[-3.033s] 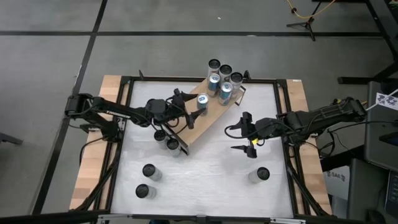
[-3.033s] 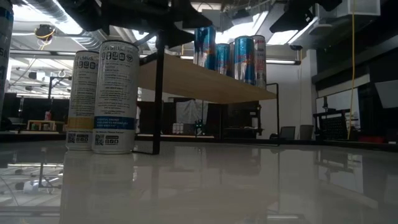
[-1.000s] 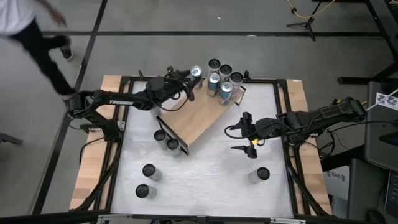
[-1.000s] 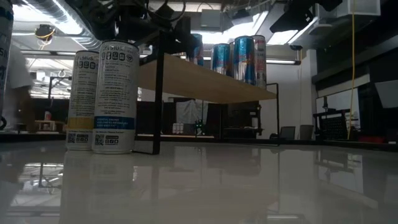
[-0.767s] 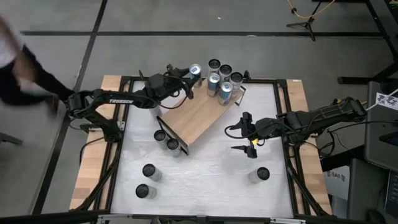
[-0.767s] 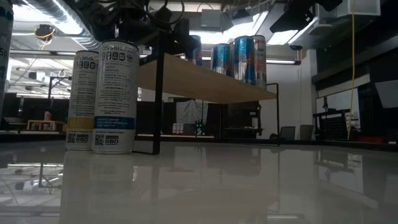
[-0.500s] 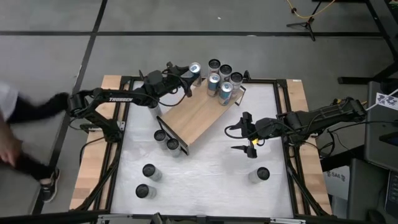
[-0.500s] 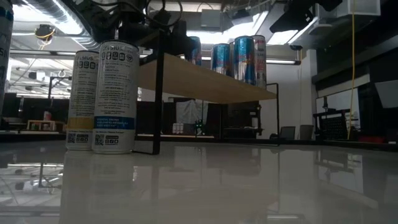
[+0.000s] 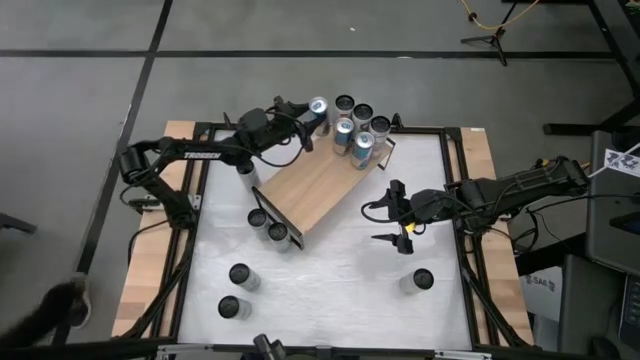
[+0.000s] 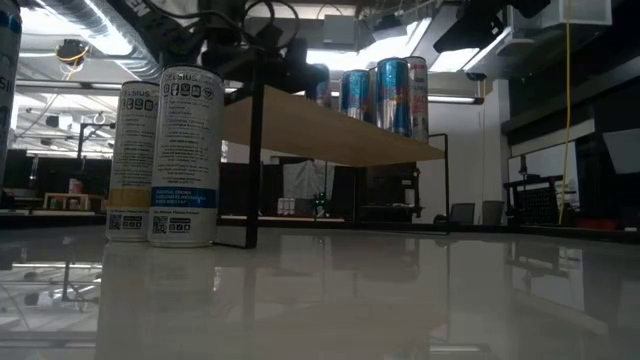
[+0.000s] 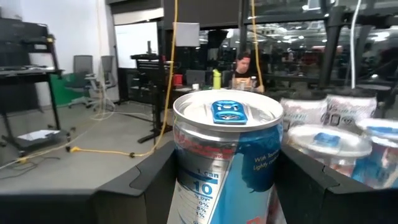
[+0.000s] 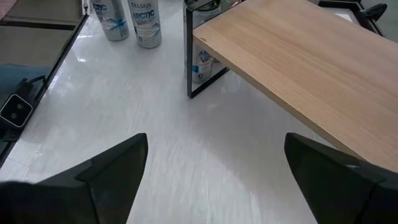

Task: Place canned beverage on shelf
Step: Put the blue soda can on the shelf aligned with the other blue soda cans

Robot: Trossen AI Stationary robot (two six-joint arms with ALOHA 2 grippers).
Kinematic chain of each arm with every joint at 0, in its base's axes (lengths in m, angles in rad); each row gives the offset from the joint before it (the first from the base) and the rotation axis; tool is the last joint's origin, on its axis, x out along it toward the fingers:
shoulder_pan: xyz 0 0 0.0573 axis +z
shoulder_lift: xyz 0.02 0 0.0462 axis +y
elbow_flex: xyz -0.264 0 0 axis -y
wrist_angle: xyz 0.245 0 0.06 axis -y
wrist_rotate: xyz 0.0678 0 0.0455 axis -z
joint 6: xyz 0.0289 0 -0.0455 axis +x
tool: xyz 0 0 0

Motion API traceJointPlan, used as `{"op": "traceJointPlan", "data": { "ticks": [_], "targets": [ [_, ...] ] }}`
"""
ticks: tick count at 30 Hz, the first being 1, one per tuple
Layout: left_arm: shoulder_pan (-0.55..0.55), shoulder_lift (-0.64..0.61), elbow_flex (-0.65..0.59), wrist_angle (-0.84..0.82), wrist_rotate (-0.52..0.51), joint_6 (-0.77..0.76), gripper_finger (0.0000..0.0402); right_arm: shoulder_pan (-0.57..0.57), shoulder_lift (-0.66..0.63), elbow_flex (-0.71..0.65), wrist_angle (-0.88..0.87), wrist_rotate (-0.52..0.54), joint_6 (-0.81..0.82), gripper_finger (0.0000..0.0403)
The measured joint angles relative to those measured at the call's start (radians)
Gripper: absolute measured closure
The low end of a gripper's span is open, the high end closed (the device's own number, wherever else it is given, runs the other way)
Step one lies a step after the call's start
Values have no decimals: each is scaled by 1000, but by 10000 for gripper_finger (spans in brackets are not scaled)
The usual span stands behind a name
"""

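Left gripper clamps a blue can by its mid-body at the far end of the shelf, beside five cans already there. Rigid, smooth, likely slippery and tippy, so side grip is right. Six more cans stand on the table; right gripper idles wide near the shelf.

Light-brown wooden shelf raised over white tabletop, thin black frame leg at its near corner, one can beneath the board, two white cans beyond, right gripper with dark fingers spread wide, nothing between them
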Motion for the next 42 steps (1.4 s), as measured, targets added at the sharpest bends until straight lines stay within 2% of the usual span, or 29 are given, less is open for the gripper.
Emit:
{"op": "traceJointPlan", "data": {
  "ticks": [8,15,28,42],
  "targets": [
    [0,54,77,-39,12,-8,189,0,0,0,-1,-1,0,29],
    [-22,76,79,-94,36,-9,189,0,0,0,-1,-4,0,29],
    [-61,80,79,-123,10,-10,189,0,0,0,-1,-3,2,29],
    [-73,80,79,-131,4,-8,149,0,0,0,-1,-3,4,29]
  ]
}}
